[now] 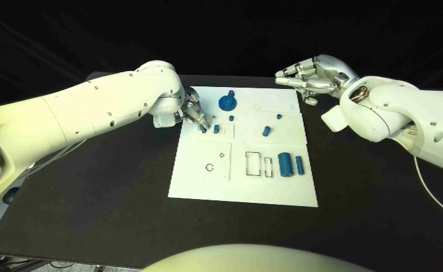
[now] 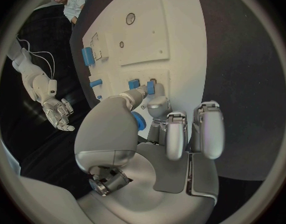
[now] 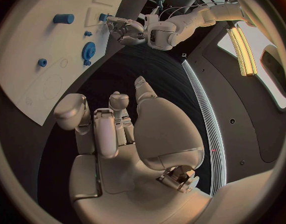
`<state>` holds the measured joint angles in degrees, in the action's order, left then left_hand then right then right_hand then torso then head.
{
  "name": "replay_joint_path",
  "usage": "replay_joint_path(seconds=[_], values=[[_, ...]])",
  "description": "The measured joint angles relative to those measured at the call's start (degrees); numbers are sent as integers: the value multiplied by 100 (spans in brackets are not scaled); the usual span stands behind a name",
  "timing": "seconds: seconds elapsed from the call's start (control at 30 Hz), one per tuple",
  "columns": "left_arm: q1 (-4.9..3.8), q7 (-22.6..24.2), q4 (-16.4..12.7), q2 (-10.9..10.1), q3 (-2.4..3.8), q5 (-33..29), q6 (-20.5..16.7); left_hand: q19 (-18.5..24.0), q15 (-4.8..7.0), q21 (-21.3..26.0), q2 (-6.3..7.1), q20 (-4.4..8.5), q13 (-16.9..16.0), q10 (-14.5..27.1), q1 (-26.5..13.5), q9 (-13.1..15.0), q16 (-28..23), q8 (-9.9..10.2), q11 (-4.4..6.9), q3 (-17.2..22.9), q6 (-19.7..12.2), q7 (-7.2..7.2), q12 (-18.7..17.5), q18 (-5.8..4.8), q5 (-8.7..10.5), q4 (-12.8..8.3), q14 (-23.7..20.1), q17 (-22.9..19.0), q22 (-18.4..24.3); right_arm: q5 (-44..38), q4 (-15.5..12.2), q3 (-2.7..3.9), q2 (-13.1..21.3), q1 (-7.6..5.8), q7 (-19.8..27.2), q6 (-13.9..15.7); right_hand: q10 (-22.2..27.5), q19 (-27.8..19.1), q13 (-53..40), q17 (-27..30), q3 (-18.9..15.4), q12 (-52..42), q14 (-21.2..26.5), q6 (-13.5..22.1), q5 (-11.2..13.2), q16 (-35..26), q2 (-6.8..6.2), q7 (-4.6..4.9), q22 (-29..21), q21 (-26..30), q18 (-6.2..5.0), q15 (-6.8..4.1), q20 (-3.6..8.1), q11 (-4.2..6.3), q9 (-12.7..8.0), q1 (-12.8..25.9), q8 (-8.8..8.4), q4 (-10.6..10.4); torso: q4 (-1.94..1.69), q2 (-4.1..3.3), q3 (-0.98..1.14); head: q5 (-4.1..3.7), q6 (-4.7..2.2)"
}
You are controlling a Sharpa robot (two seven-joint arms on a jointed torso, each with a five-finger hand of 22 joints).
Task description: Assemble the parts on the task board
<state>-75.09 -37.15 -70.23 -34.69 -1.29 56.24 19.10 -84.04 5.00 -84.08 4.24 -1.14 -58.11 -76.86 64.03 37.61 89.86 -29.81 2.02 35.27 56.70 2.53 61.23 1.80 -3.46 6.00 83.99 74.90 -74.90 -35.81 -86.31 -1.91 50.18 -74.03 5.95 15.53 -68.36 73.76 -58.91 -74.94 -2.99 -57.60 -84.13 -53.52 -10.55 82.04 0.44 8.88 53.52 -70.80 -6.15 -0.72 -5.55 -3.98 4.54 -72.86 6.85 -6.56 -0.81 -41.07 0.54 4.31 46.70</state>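
The white task board (image 1: 242, 179) lies in the middle of the table. My left hand (image 1: 191, 112) reaches over its far left part, and thumb and one finger pinch a small blue peg (image 1: 204, 128) (image 2: 150, 87) above the board. A second peg (image 1: 217, 128) (image 2: 134, 83) stands right beside it. A blue gear (image 1: 227, 102) (image 3: 88, 50) sits just beyond the hand. Two blue cylinders (image 1: 292, 164) (image 2: 87, 56) lie at the board's right side. My right hand (image 1: 309, 78) (image 3: 118, 129) hovers off the board's far right corner, fingers curled in, holding nothing.
More small blue pieces (image 1: 265, 131) (image 1: 279, 116) (image 1: 231, 118) dot the board's far half. Outlined slots (image 1: 258, 164) and a ring mark (image 1: 209, 168) sit on its near half. Black table (image 1: 102, 208) surrounds the board on all sides.
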Motion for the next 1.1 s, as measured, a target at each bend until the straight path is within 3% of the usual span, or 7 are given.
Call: replay_joint_path(seconds=[0.47,1.1], values=[[-10,-20,26,40,-5,155,114,0,0,-24,15,0,1,-14,-74,3,0,-226,14,25,-41,-41,0,0,40,-61,0,0,0,0,1,-1,-2,1,4,-10,0,0,0,1,0,0,0,1,0,0,0,1,-1,0,0,0,0,0,0,0,0,0,-1,1,-3,7,13],[-13,19,32,51,-2,286,202,0,0,-24,14,0,8,-14,-72,3,0,-232,14,38,-41,-41,0,0,69,-74,0,4,0,0,7,-1,-6,7,7,-23,0,0,0,2,-41,0,0,20,0,0,0,20,-17,0,0,0,0,0,0,0,0,-8,-2,2,-7,9,41]])
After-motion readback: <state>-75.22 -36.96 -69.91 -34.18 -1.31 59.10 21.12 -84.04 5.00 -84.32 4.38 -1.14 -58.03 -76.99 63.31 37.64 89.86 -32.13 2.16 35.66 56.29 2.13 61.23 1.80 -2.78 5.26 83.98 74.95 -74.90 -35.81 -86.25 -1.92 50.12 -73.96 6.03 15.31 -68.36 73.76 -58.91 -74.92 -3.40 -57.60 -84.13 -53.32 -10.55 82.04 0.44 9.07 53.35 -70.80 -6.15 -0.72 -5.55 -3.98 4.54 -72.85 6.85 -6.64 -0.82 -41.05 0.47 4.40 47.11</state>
